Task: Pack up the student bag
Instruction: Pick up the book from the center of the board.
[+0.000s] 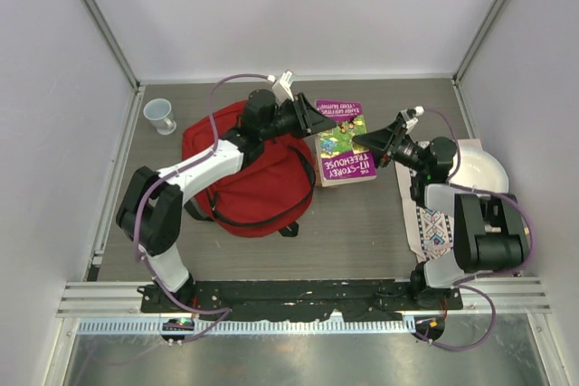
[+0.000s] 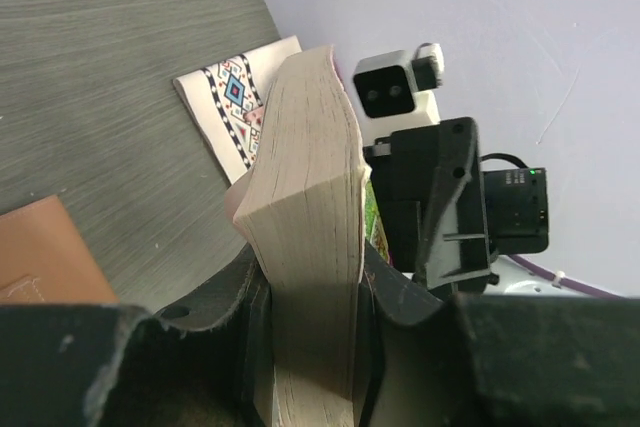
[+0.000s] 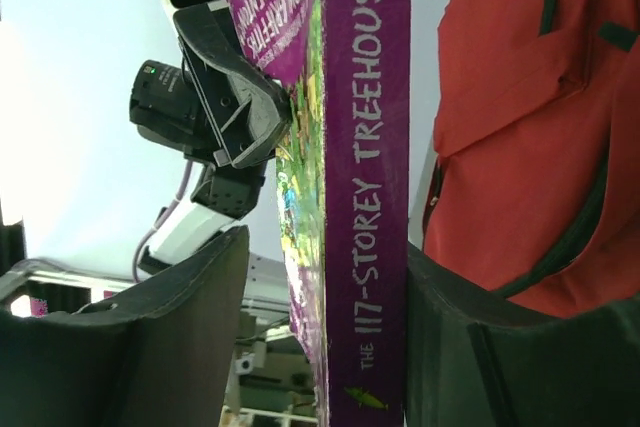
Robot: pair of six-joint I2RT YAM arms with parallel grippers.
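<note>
The student bag (image 1: 244,178) is a red backpack lying on the table left of centre; it also shows in the right wrist view (image 3: 520,117). A purple book, "The 117-Storey Treehouse" (image 1: 342,142), sits just right of the bag between both grippers. My left gripper (image 2: 310,277) is shut on the book's page edge (image 2: 310,177); it shows from above (image 1: 312,119). My right gripper (image 3: 325,277) straddles the book's spine (image 3: 365,197). Its right finger touches the spine and its left finger stands apart from the cover. It shows from above (image 1: 369,142).
A pale blue cup (image 1: 161,116) stands at the far left. A white bowl (image 1: 479,169) and a patterned cloth (image 1: 432,223) lie at the right, by the right arm's base; the cloth also shows in the left wrist view (image 2: 230,97). A brown flat item (image 2: 45,257) lies near the left gripper.
</note>
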